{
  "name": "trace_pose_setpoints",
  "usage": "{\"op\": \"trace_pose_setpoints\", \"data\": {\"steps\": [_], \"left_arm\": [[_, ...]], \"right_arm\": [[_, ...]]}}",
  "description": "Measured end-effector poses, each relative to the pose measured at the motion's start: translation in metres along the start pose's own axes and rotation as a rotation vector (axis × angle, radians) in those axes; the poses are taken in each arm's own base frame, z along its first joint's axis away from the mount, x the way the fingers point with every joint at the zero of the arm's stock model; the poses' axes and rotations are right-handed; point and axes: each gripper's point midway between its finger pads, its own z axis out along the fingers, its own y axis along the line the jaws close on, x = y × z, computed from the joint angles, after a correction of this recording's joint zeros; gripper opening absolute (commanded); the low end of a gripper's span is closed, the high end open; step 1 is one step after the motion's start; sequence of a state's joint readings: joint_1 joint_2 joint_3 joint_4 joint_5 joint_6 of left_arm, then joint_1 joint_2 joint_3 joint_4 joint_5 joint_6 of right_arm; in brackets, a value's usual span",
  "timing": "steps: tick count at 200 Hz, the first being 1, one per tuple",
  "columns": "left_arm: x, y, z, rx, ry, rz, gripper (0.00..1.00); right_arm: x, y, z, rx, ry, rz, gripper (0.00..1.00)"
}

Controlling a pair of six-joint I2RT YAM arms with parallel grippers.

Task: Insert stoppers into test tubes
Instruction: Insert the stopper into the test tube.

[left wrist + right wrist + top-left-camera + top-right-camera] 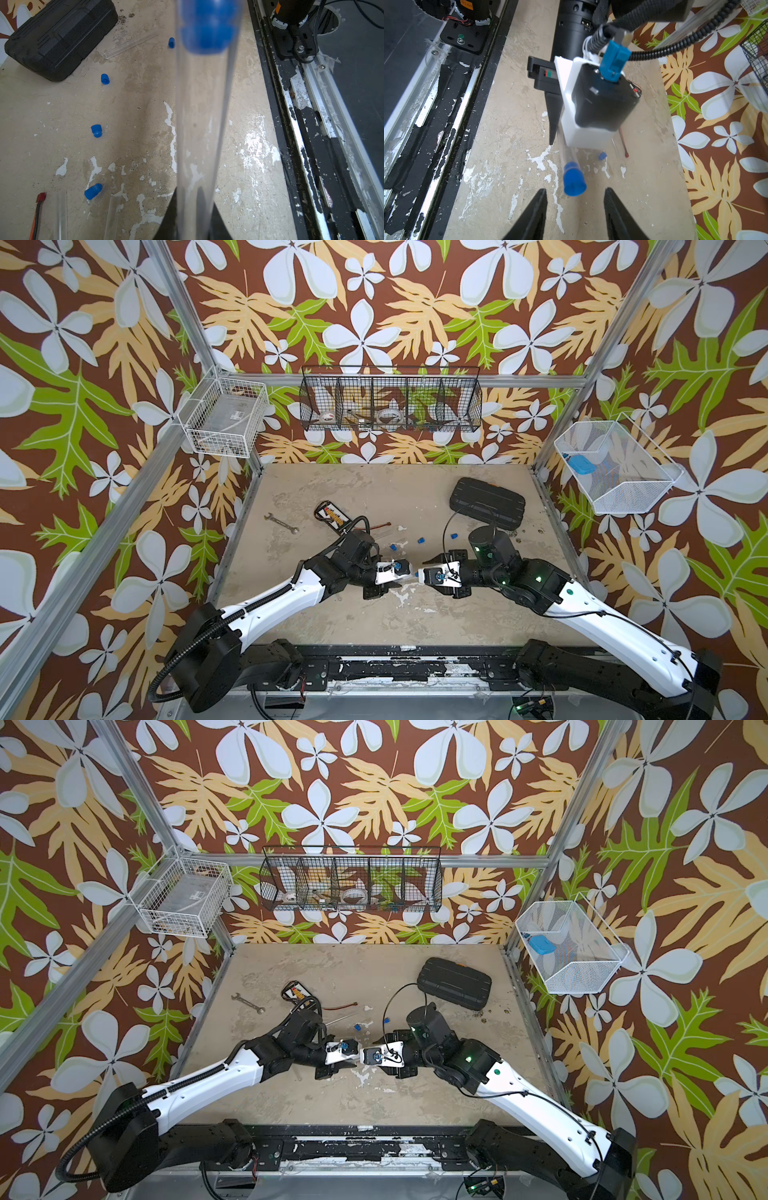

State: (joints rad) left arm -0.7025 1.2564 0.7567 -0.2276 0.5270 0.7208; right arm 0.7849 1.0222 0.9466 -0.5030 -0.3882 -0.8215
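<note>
My left gripper (195, 199) is shut on a clear test tube (199, 124) that points away from it, tilted up over the table. A blue stopper (207, 31) sits in the tube's far end. In the right wrist view that stopper (574, 179) hangs just beyond my right gripper (575, 192), which is open with nothing between its fingers. In both top views the two grippers (405, 573) (426, 568) meet tip to tip at mid-table. Several loose stoppers (96, 130) lie on the table, along with other test tubes (131, 44) (61, 214).
A black case (487, 502) lies at the back right. A silver wrench (282, 523), a battery pack (332, 514) and a red-tipped wire (380, 525) lie at the back left. Wire baskets (390, 404) hang on the walls. The black rail (395, 668) runs along the front edge.
</note>
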Motion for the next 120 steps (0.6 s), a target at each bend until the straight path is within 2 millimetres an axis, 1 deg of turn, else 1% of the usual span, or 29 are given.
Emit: {"op": "trace_pose_setpoints", "data": {"steps": [32, 76, 120], "left_arm": [[0.0007, -0.0016, 0.0000, 0.007, 0.002, 0.008, 0.00], [0.0005, -0.0030, -0.0001, 0.015, 0.000, 0.009, 0.00], [0.0009, -0.0071, -0.0002, 0.035, -0.002, 0.006, 0.00]], "right_arm": [[-0.0048, -0.0001, 0.0030, -0.029, -0.012, -0.039, 0.36], [-0.0030, 0.0023, 0.0064, -0.048, -0.004, -0.071, 0.34], [-0.0020, 0.0046, 0.0085, -0.062, 0.001, -0.094, 0.27]]}}
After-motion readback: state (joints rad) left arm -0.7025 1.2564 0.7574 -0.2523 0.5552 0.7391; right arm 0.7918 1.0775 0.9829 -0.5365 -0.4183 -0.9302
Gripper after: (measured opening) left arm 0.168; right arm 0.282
